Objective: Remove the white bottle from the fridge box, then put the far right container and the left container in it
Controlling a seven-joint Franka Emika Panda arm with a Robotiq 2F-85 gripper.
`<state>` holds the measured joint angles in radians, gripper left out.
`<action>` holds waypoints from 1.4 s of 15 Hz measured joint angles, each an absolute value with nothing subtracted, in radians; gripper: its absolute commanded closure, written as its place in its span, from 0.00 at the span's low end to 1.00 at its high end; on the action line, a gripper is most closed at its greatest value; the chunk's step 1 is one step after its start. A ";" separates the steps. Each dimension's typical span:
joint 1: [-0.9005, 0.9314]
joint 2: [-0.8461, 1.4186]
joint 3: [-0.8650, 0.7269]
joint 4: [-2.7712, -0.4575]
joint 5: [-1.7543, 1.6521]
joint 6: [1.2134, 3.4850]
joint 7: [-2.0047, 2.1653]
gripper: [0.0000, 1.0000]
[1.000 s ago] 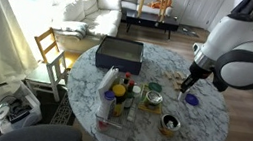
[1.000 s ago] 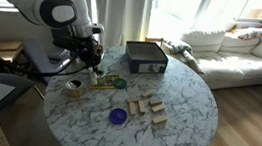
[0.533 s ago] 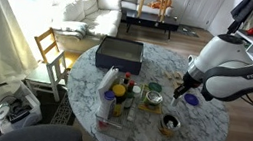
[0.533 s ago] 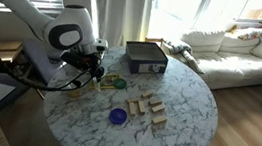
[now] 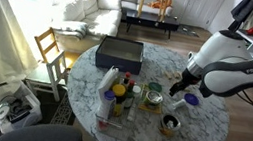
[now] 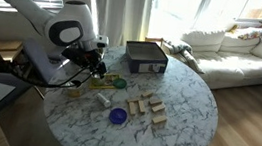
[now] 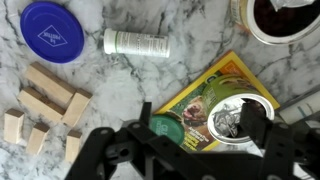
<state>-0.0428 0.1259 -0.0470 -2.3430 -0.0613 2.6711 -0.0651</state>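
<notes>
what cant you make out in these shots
- tin: wrist view, cut off by the top-right edge.
- white bottle: wrist view, label print too blurred to read.
- fridge box: exterior view, contents too small and crowded to tell apart.

The arm point(image 5: 236, 65) is hunched right over, with its chunky white links folded into a big bend and the wrist tipped downward. In both exterior views the black gripper point(image 5: 176, 88) hangs low and points down. In the wrist view both fingers point(image 7: 264, 118) poke up from the bottom edge, spread wide, with nothing pinched between them. Pretty clearly not gripping anything.
</notes>
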 measured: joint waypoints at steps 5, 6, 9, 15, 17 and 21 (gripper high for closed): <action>-0.005 0.105 -0.037 -2.297 -0.080 2.608 0.130 0.00; 0.006 0.108 -0.036 -2.283 -0.088 2.582 0.194 0.00; 0.027 0.126 -0.036 -2.246 -0.123 2.525 0.341 0.00; 0.027 0.141 -0.038 -2.235 -0.122 2.530 0.365 0.00; 0.027 0.161 -0.038 -2.231 -0.111 2.556 0.389 0.00; 0.027 0.230 -0.043 -2.221 -0.095 2.618 0.430 0.30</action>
<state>0.0269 0.2295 -0.0431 -2.2205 -0.0950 2.6181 0.4295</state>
